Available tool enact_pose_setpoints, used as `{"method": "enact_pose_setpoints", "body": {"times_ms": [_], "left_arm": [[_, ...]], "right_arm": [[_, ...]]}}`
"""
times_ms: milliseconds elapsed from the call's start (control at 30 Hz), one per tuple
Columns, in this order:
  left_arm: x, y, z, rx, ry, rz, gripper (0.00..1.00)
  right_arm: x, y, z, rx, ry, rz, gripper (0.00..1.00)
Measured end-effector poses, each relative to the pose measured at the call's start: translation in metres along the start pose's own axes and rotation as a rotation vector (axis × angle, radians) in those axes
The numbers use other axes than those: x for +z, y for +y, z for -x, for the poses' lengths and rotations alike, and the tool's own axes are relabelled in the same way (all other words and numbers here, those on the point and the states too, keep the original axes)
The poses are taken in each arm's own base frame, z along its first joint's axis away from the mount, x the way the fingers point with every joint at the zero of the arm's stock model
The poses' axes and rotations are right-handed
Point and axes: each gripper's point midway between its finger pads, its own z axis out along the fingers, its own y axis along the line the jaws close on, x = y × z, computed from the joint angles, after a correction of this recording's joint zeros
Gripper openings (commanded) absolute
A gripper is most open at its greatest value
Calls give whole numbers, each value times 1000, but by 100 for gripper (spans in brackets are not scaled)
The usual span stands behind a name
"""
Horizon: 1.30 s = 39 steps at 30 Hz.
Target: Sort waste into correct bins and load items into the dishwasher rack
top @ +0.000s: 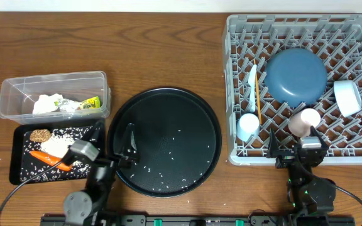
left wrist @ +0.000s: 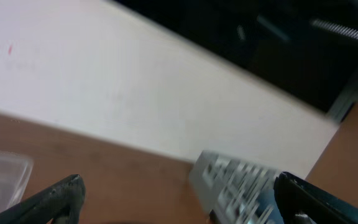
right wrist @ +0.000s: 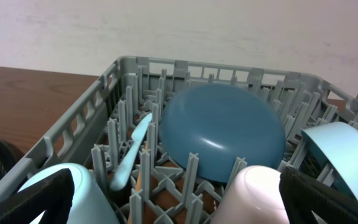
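Observation:
The grey dishwasher rack (top: pixel 229 94) holds the dark blue plate (top: pixel 295 76), white bowl (top: pixel 347 97), pink cup (top: pixel 304 120), light blue cup (top: pixel 248 126), white utensil (top: pixel 252 78) and chopstick (top: pixel 257 95). My right gripper (top: pixel 301 145) (right wrist: pixel 179 208) is open and empty at the rack's front edge, facing the pink cup (right wrist: pixel 253 196) and plate (right wrist: pixel 222 130). The clear tub (top: pixel 17 81) contains crumpled paper (top: pixel 46 103) and the wrapper (top: pixel 90 104). In the black tray (top: pixel 16 154) lie the carrot (top: pixel 48 157), brown piece (top: pixel 40 135) and rice (top: pixel 56 145). My left gripper (top: pixel 124 150) (left wrist: pixel 185 211) is open and empty.
The large round black tray (top: pixel 181 113) sits mid-table with a few rice grains (top: pixel 162 176) on it; my left gripper hangs over its left edge. The left wrist view is blurred and tilted, showing the rack (left wrist: pixel 229 180) and a wall beyond.

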Motion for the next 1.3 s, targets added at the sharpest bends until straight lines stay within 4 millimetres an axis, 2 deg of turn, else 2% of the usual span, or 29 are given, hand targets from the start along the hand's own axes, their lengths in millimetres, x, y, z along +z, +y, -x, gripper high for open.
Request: {"method": "enact_pose_setpoints", "body": {"times_ms": [167,300,367,500,600,900,1300], "left_arm": [[-1,22,-42,11,113,58,98],[-3,31,-51,80,156,88,98],[-6,46,-57,106,185,149,98],[-13,78,-52,133,180,285,98],[-17,90,-46,170,167,335,98],[-18,92,-44,331,191,334,98],[-18,92,-44,356,196,332,98]], "right_arm": [[0,0,0,0,0,0,99],[0,0,0,0,0,0,99],[0,0,0,0,0,0,99],[0,0,0,0,0,0,99],[0,0,0,0,0,0,99],[0,0,0,0,0,0,99],[0,0,0,0,0,0,99]]}}
